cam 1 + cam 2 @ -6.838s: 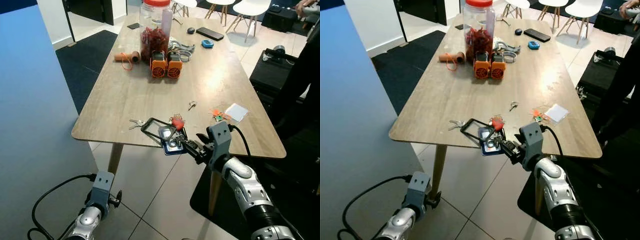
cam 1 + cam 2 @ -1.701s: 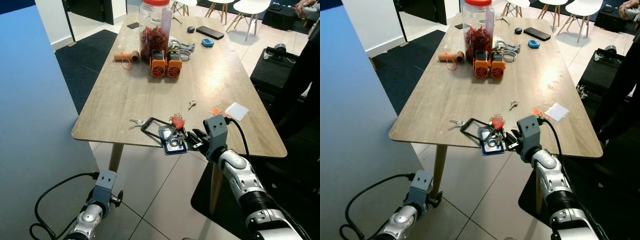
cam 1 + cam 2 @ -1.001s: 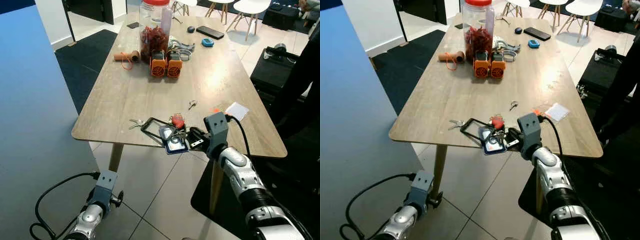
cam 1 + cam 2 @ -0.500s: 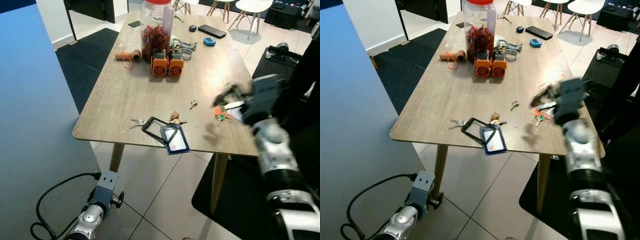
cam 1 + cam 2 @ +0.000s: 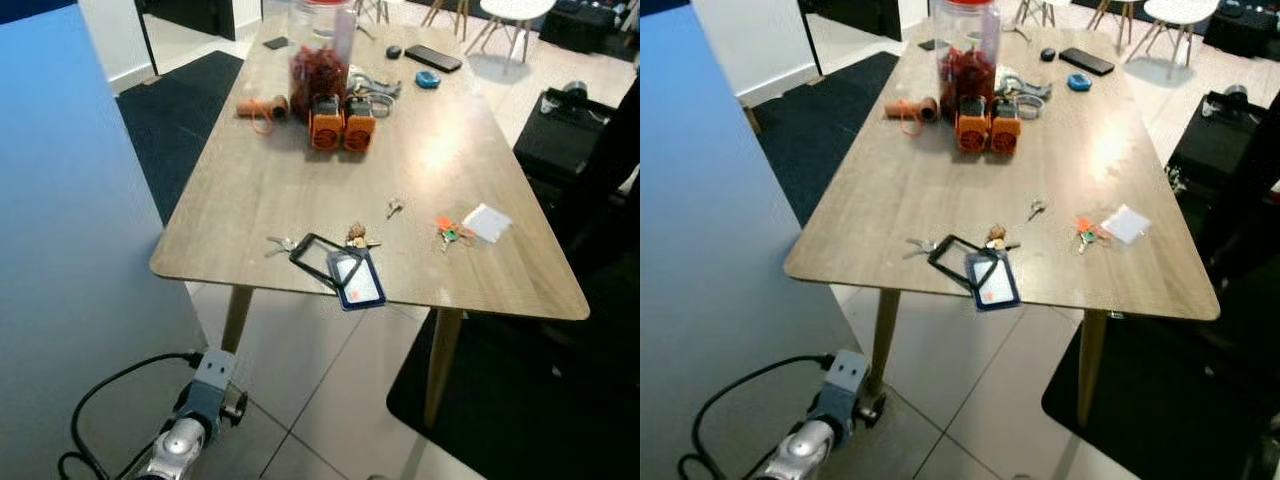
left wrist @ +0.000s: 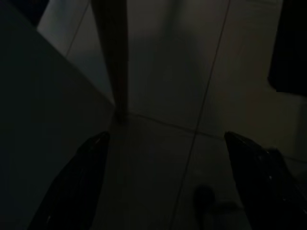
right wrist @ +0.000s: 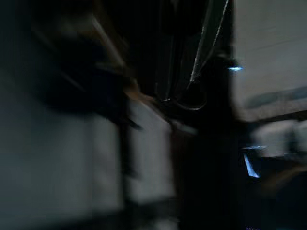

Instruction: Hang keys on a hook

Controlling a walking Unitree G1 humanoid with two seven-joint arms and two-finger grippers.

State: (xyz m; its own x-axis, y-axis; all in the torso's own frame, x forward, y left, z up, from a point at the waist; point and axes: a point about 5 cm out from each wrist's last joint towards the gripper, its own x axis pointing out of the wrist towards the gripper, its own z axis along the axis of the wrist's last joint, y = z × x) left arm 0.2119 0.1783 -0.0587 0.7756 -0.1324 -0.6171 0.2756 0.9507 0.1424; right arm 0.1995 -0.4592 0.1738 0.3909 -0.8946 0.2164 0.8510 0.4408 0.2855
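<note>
On the wooden table (image 5: 260, 170), a key bunch with a brown fob (image 5: 358, 237) lies near the front edge, beside a blue badge holder touching a black rectangular frame. Small silver keys (image 5: 280, 242), a single key (image 5: 395, 208) and keys with orange and green tags (image 5: 450, 232) lie nearby. The red-fobbed keys are gone from the table. The dark, blurred right wrist view has a metal ring (image 7: 189, 101) with thin metal pieces hanging close, held in my right gripper. My left arm (image 5: 190, 430) hangs low by the floor, its left gripper (image 6: 165, 139) open.
A jar of red items (image 5: 318, 60), two orange devices (image 5: 343, 125), a phone (image 5: 434, 58) and a white card (image 5: 488, 222) sit on the table. A blue wall (image 5: 70, 250) stands at the left. A table leg (image 6: 112, 52) rises from the tiled floor. Black mat at the right.
My right gripper closed at the red-fobbed keys, then swung up and right out of the head views; the red fob left the table with it. The camera shifted slightly.
</note>
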